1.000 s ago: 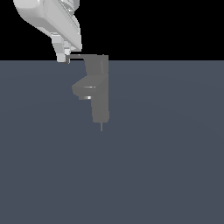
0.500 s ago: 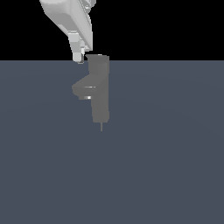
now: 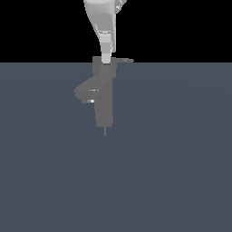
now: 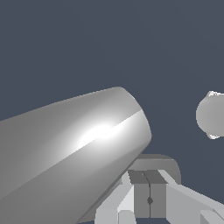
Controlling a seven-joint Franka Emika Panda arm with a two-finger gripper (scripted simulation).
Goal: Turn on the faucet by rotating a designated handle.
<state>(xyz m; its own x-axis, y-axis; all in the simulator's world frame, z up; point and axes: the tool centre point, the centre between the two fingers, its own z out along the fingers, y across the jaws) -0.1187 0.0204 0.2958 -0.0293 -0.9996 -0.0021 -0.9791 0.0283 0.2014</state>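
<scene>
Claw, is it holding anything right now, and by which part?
Nothing is held. The claw is shut with no visible gap, its tip at the top of the faucet beside the handle.

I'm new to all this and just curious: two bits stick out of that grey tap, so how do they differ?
The handle is a thin flat lever at the top of the faucet, pointing to the exterior view's right. The spout is short and thick, sits lower, and angles to the exterior view's left. The hand is beside the handle, not the spout. Both are grey.
</scene>
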